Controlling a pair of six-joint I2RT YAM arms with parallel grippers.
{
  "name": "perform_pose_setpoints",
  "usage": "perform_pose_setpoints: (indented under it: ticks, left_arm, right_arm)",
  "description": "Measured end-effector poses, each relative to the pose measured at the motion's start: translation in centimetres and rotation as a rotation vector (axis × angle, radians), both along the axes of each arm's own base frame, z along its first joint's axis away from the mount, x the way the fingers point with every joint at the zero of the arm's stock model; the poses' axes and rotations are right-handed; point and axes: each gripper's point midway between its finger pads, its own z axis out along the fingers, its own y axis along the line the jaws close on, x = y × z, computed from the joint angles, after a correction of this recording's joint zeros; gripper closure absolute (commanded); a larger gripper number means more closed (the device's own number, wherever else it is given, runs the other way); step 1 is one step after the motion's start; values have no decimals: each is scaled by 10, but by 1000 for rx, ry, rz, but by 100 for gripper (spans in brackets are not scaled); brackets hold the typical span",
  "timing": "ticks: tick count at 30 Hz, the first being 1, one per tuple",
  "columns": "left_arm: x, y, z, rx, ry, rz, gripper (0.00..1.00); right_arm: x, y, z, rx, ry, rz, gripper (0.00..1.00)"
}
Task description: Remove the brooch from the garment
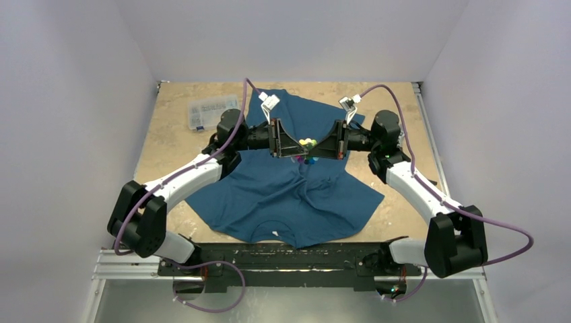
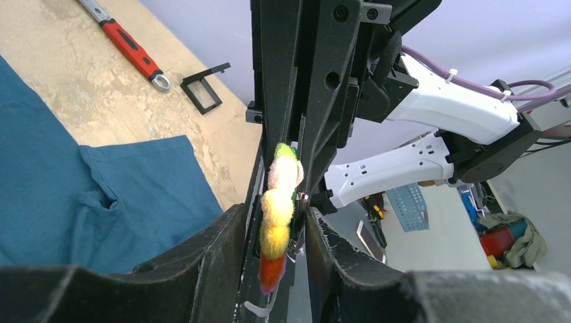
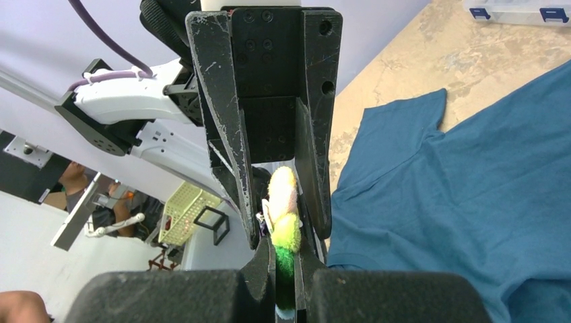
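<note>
right gripper [image 3: 286, 269] pinched the brooch [image 3: 283, 202] edge-on above the shirt [image 3: 471, 202], likely steadying it; left gripper [image 2: 275, 217] stood narrow around it, grip unclear.

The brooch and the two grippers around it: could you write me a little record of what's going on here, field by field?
brooch: rainbow flower pin, between both grippers, over the garment
right gripper: shut on the brooch
left gripper: jaws straddle the brooch; grip unclear
garment: teal T-shirt spread on the table, neckline toward the arms' bases
pinned to garment: cannot tell
also on table: red-handled wrench, clear box
</note>
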Motion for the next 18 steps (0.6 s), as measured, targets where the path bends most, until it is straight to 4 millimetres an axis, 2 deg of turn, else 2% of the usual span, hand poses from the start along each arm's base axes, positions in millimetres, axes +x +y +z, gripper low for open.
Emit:
perform_pose_setpoints:
  ticks: [18]
  left_arm:
    - [0, 2, -1, -16, 23, 3, 67]
  right_arm:
    - [-2, 1, -2, -6, -15, 9, 100]
